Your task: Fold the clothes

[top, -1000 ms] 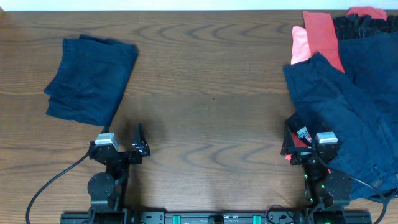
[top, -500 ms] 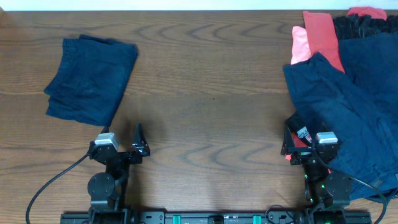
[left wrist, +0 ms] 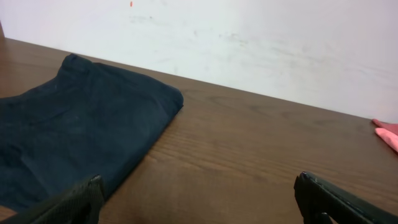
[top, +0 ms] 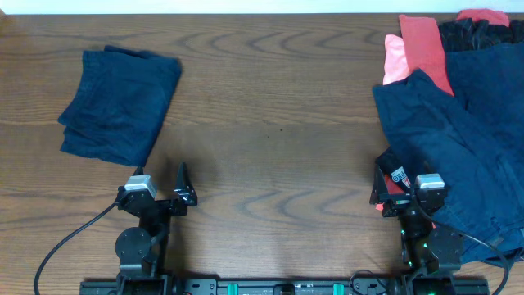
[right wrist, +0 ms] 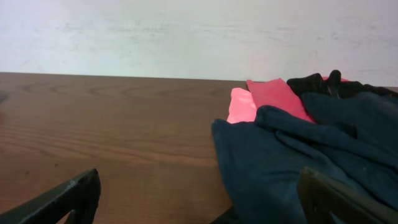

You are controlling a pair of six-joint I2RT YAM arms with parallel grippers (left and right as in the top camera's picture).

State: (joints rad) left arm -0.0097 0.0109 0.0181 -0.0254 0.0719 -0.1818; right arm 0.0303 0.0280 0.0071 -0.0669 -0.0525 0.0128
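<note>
A folded pair of navy shorts (top: 121,105) lies at the left of the table; it also shows in the left wrist view (left wrist: 68,140). A loose heap of navy shorts (top: 458,139) lies at the right, over coral-red shirts (top: 413,51) and a black red-patterned garment (top: 475,33). The right wrist view shows the navy heap (right wrist: 298,155) and the coral shirts (right wrist: 261,99). My left gripper (top: 182,190) is open and empty near the front edge, below the folded shorts. My right gripper (top: 383,187) is open and empty at the heap's front left edge.
The brown wooden table (top: 278,123) runs between the two piles. A white wall (left wrist: 249,43) stands behind its far edge. Cables trail from the cameras on both grippers at the front edge.
</note>
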